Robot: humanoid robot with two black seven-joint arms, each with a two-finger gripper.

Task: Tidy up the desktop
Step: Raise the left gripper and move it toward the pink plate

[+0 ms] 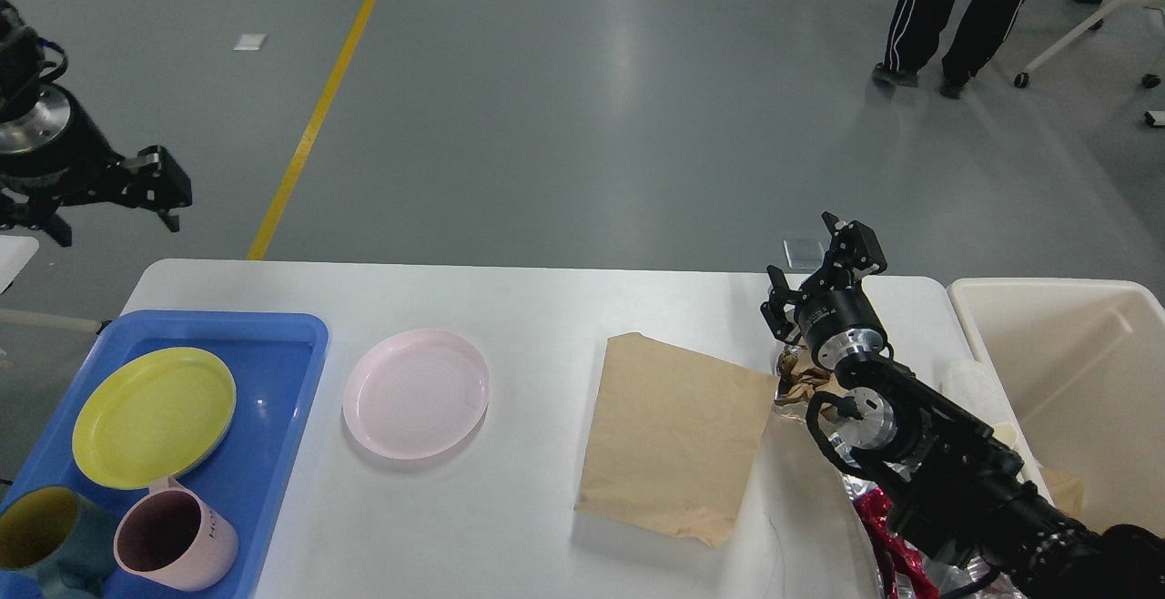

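Desktop (pixel 528 526) holds pink plate (pixel 416 392) and brown bag (pixel 678 435); both arms' fingers spread apart, empty.

1. The left gripper (pixel 109 203) hangs high at the left edge, fingers spread and empty.
2. The right gripper (pixel 816 271) points away, fingers parted, holding nothing.
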